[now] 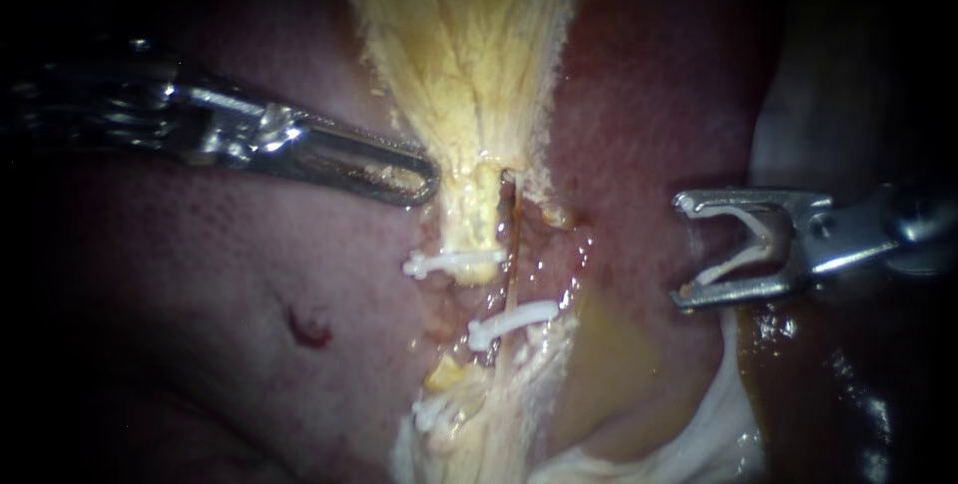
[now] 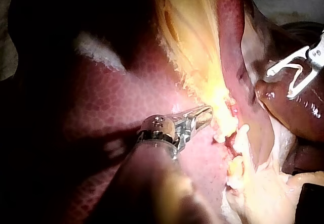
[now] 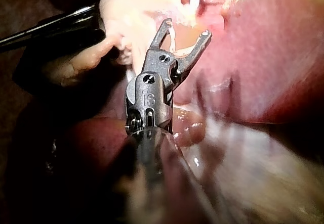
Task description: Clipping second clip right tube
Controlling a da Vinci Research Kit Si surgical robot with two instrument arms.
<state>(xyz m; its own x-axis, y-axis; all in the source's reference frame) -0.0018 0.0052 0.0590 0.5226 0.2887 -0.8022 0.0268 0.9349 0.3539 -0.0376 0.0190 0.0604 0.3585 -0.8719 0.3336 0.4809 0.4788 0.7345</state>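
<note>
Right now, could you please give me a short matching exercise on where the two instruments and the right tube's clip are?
1 left instrument
2 right instrument
3 clip on the right tube

A holds a loaded clip, away from the placed ones
B tip at the yellow tissue's edge
C sits lower than the left tube's clip

Pairs: 1-B, 2-A, 3-C

Bright central light, dark edges, wet glare

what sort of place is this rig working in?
Likely a surgical bench setup: exposed liver, white clips on a tube, and my right instrument holding a loaded clip between its jaws.
</note>
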